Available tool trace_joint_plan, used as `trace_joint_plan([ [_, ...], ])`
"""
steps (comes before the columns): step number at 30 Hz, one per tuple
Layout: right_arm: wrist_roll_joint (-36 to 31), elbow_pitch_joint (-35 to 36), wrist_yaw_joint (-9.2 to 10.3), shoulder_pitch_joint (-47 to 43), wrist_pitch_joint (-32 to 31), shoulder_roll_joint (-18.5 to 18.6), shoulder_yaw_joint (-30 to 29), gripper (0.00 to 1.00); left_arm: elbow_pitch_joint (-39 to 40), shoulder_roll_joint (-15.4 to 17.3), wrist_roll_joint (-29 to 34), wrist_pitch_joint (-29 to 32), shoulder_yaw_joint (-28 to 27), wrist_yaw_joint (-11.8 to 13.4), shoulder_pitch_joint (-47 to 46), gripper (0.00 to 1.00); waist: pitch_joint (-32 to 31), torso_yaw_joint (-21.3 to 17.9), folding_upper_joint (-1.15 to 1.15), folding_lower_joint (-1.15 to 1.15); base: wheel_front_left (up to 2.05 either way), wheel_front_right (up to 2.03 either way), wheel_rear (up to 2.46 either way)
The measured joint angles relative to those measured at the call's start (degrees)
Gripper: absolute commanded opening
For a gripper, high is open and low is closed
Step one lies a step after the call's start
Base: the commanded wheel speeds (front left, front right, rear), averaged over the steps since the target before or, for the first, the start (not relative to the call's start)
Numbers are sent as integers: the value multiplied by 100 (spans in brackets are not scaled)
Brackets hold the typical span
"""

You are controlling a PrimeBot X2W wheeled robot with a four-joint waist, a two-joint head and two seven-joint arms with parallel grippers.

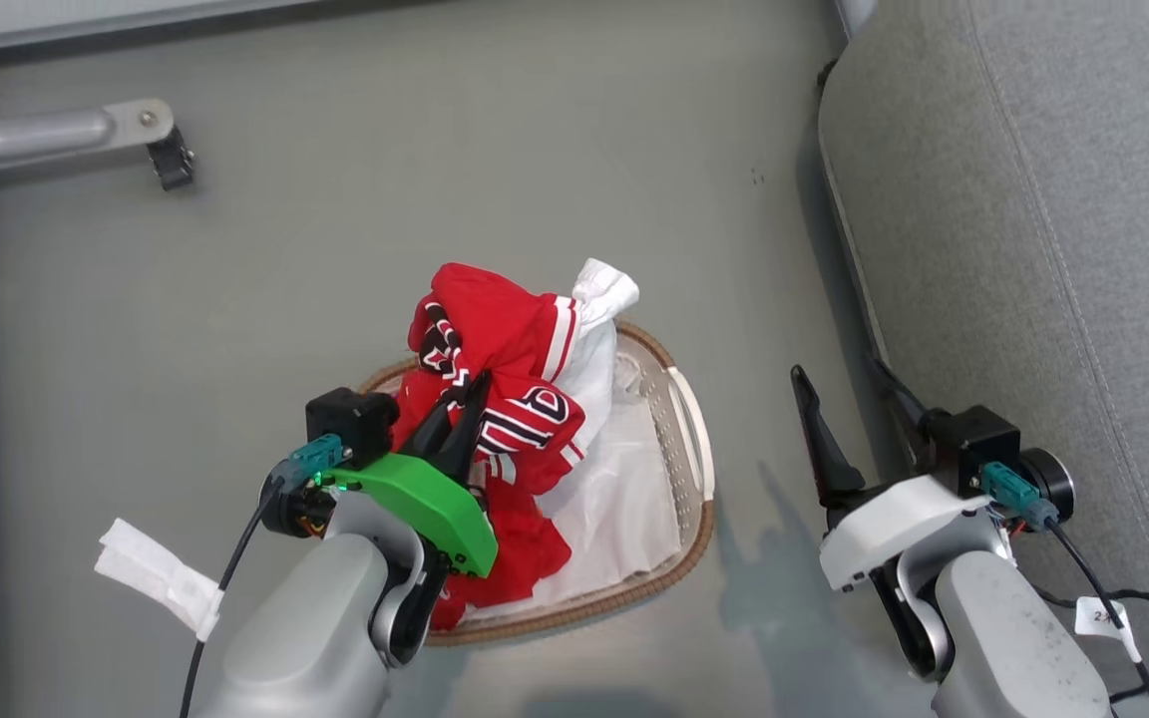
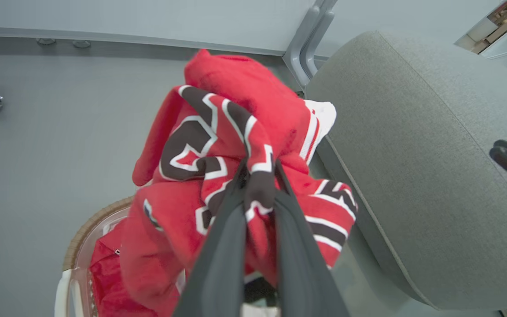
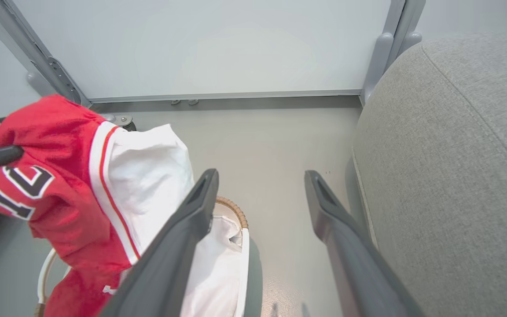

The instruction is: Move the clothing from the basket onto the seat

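My left gripper [image 1: 470, 394] is shut on a bunched red jersey [image 1: 495, 349] and holds it lifted above the basket [image 1: 699, 519]. In the left wrist view its dark fingers [image 2: 227, 220] pinch a fold of that jersey [image 2: 236, 132] with dark, white-edged letters. More red clothing [image 1: 520, 548] lies in the basket over a white lining sheet [image 1: 624, 499]. The grey seat [image 1: 1033, 249] rises at the right. My right gripper [image 1: 849, 399] stands open and empty between basket and seat; its wrist view shows the gripper [image 3: 260, 185], the jersey [image 3: 60, 185] and the seat [image 3: 456, 154].
The basket stands on a grey floor [image 1: 435, 150]. A grey metal frame leg with a black caster [image 1: 171, 160] sits at the far left. A white cloth strip [image 1: 161, 578] hangs from my left arm's cable. A pale wall panel [image 3: 214, 48] closes the far side.
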State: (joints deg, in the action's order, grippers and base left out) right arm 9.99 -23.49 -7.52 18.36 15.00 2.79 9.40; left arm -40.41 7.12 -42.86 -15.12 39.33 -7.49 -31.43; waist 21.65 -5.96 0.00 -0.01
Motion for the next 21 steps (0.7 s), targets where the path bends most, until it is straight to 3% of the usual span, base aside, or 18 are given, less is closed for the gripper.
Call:
trace_joint_plan([
  [11, -24, -91, 0, -608, 0, 2, 48, 100, 924, -42, 524, 1, -749, 0, 713, 0, -1094, 344, 0, 0, 0, 0, 0],
  [21, 34, -143, 1, -855, 0, 2, 159, 100, 1972, -43, 873, 1, -1289, 0, 555, 0, -1649, 582, 0, 0, 0, 0, 0],
])
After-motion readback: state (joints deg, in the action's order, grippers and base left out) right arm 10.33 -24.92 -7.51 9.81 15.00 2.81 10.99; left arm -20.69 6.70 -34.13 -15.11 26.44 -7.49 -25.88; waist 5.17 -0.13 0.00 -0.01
